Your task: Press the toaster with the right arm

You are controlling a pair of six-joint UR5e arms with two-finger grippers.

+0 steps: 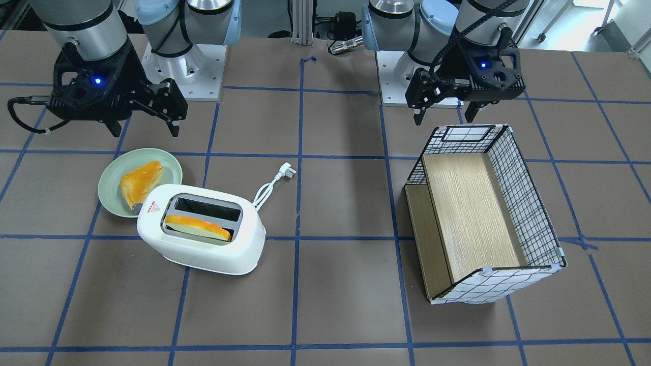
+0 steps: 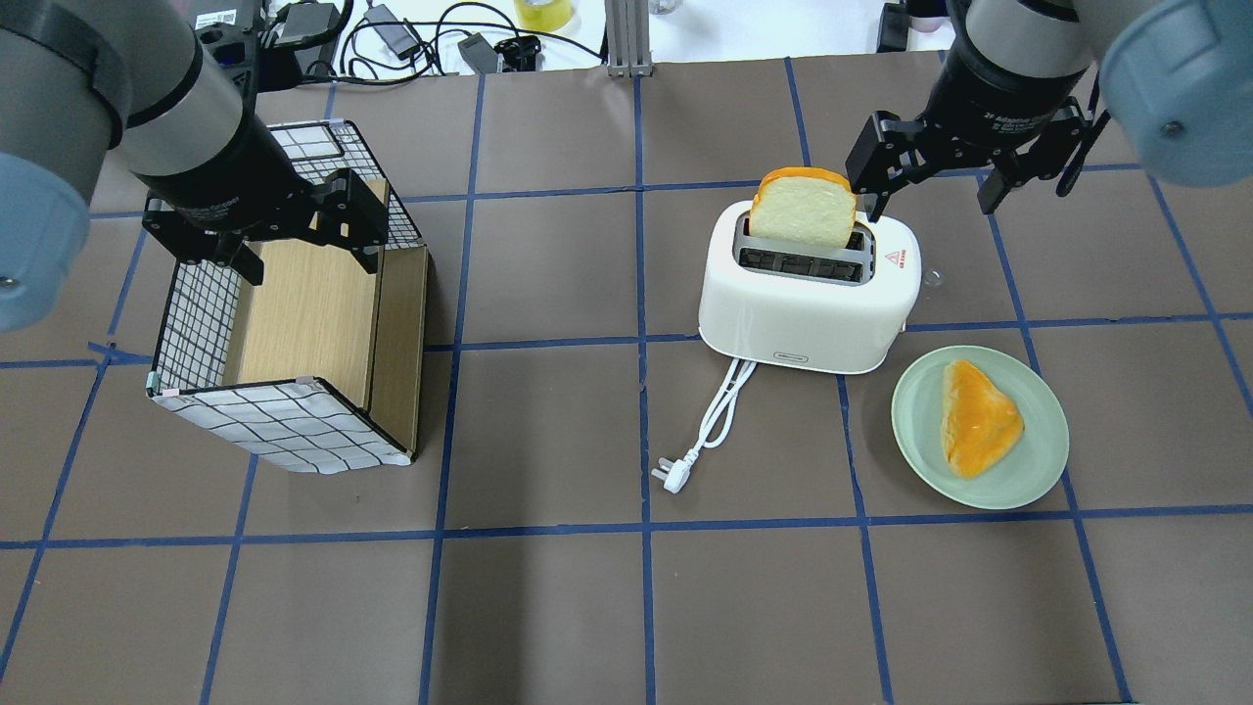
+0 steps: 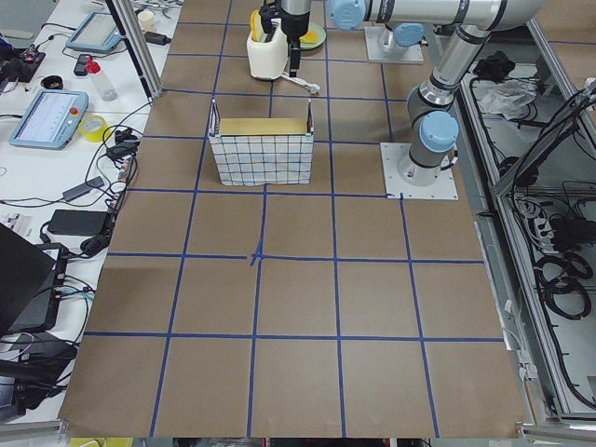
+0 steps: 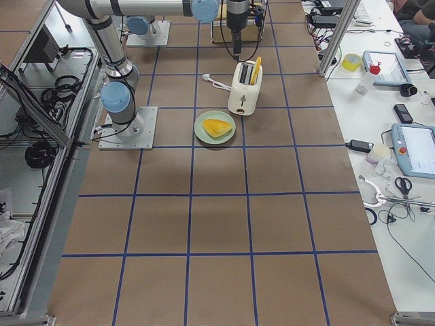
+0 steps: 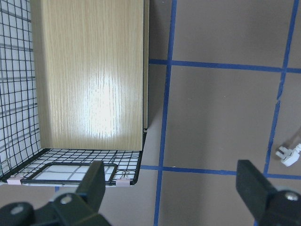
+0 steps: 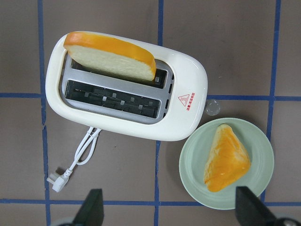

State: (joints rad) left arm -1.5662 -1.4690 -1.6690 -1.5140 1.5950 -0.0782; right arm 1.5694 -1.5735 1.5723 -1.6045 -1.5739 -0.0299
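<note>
The press has not begun; this is the approach. The right arm [image 2: 1008, 59] hangs above the worktop [image 2: 587, 607], and its wrist view looks straight down on the toaster [image 6: 127, 99]; the right fingers [image 6: 91, 209] are spread wide, hold nothing and touch nothing. A bread slice [image 6: 110, 54] stands high out of one slot, so the lever looks to be up.

The toaster stands upright on the robot's right half of the worktop, slots facing up, just beside a green plate [image 6: 193, 174] that carries another piece of bread. Its long axis runs across the worktop from the robot's left to its right, turned a little off the blue grid lines. The end with the red triangle sticker [image 6: 187, 100] points toward the robot's right; a small round knob [image 6: 212, 107] juts from that end, and I take it for the lever, though it is too small to be sure. The white cord [image 6: 84, 150] leaves the long side facing the robot and ends in a plug [image 6: 57, 181] lying loose.

The next move calls for bringing the fingers over that knob and down, clear of the slice and the plate rim, then pushing straight down; drawing the fingers together first would likely give a firmer tip.

The left fingers [image 5: 94, 183] are also spread wide and empty, above the wire basket [image 2: 284, 421], well apart from the toaster.
</note>
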